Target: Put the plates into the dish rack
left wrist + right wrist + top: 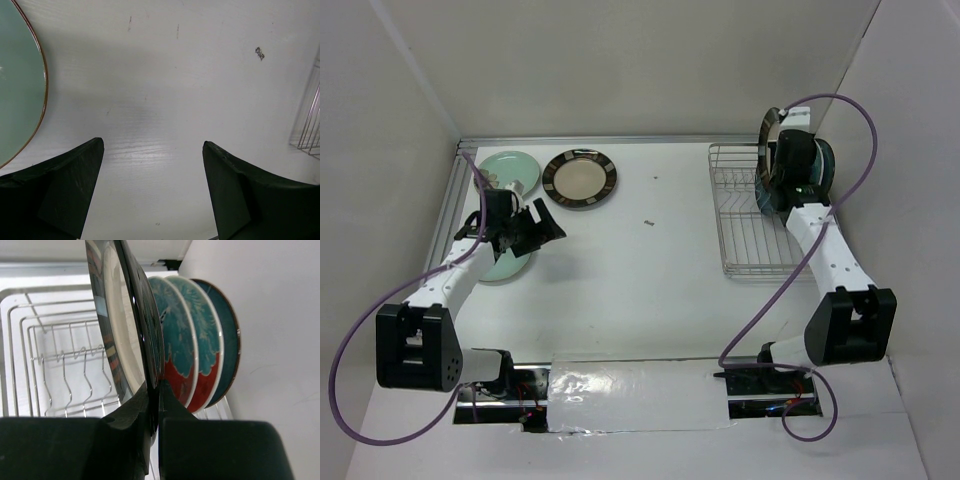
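Plates fill the right end of the rack as the right tool (156,400), its jaws clamped on the upper rim, holds a glossy round cream ceramic plate with a dark striped rim (117,325) upright on edge. Just beside it, two red-and-teal plates (175,340) and a dark teal plate (227,340) stand on edge in the rectangular silver wire dish rack (740,225), whose left tines are bare. Whether the held plate sits between tines cannot be told. Across the white worktop (650,290), the left tool (152,145) hangs with jaws apart and nothing between them. A mint-green plate (20,75) lies flat partly beneath it. Farther back lie another mint-green plate (510,170) and a second cream striped-rim plate (580,179), well apart from the rack.
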